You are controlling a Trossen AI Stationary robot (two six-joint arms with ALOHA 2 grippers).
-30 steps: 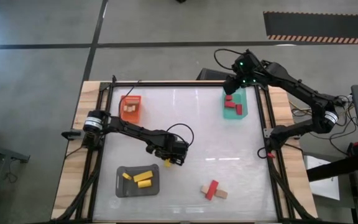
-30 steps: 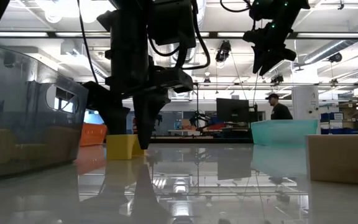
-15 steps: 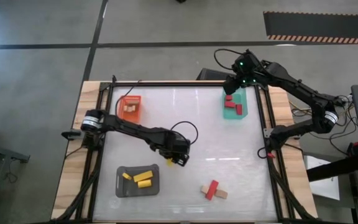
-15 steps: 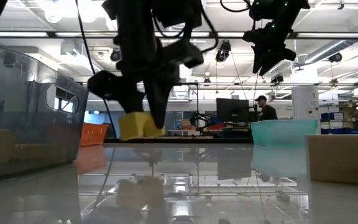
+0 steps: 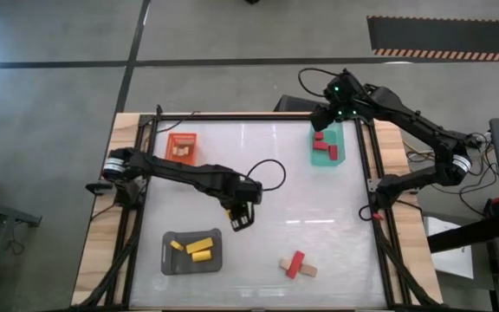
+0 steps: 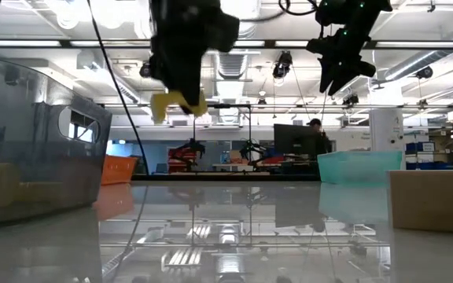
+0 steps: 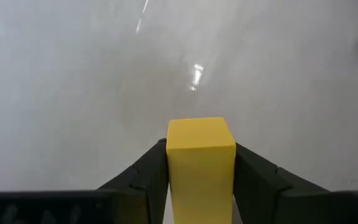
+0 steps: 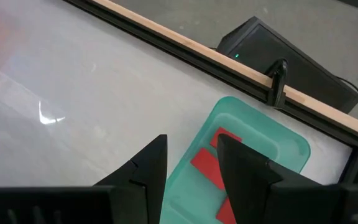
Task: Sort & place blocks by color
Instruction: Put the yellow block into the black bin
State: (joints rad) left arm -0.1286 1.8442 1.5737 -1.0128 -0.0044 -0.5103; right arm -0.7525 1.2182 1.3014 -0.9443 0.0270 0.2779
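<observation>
- White tabletop (image 5: 319, 208), glossy, framed in pale wood with dark rails; grey floor around it, and a lit workshop behind in the low view.
- Your left gripper (image 5: 242, 217) was near the table's middle, just up and right of the grey tray (image 5: 171, 262). Its fingers were clamped on a yellow block (image 7: 201, 163); the wrist view showed the block wedged between both dark fingers with bare table beyond.
- In the low view that same yellow block (image 6: 176, 102) hung well above the surface, clear of it.
- Your right gripper (image 5: 325, 122) hovered at the far right corner, over the far end of the teal tray (image 5: 339, 137). Its fingers (image 8: 145, 163) stood slightly apart with nothing between them.
- Teal tray held red blocks (image 5: 327, 146); the right wrist view showed the same red blocks (image 8: 211, 167) lying inside it.
- Grey tray held three yellow blocks (image 5: 194, 248), lying loose.
- Orange tray (image 5: 191, 139) at far left held pale tan blocks (image 5: 178, 152); you could not count them.
- Loose on the table, near the front edge right of centre: a red block (image 5: 295, 263) with a tan block (image 5: 307, 270) touching it. Both lay well apart from either gripper.
- Low view put a tan block (image 6: 430, 200) close at right, resting on the surface.
</observation>
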